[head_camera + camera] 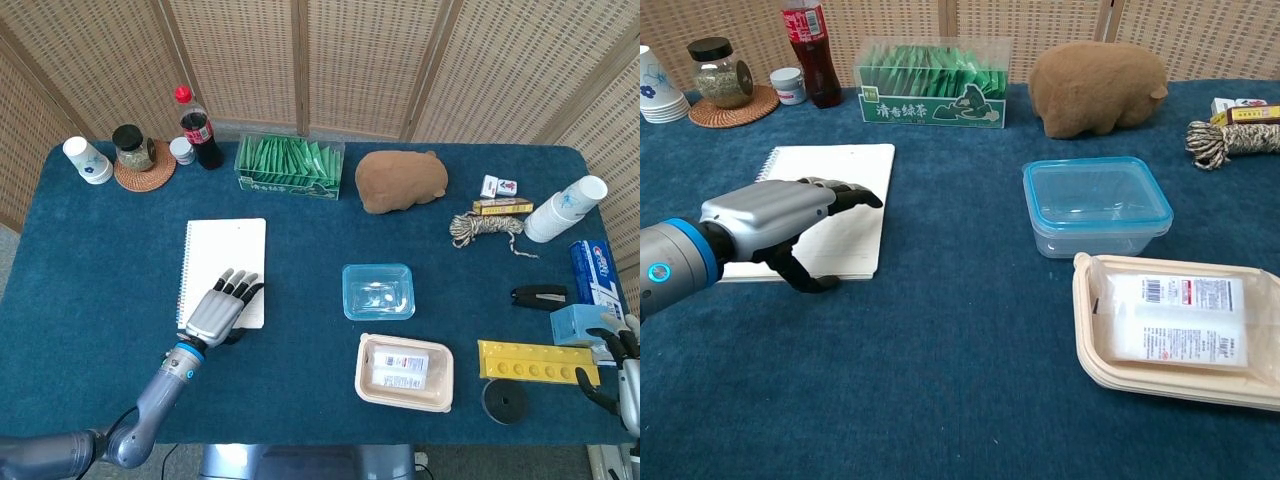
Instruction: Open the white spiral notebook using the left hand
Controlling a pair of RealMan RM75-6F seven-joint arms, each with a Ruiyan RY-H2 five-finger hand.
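Note:
The white spiral notebook (226, 258) (836, 179) lies closed and flat on the blue table, its spiral along the left edge. My left hand (222, 307) (780, 215) hovers over the notebook's lower right corner with fingers stretched out and apart, thumb hanging below, holding nothing. Whether it touches the cover I cannot tell. My right hand (625, 375) sits at the far right table edge, only partly in the head view, fingers loosely spread and holding nothing.
A clear box with a blue rim (378, 291) and a beige tray (405, 372) lie right of the notebook. At the back stand a green tea box (290, 166), cola bottle (197, 128), jar (133, 148), paper cups (86, 159) and a brown plush (400, 180).

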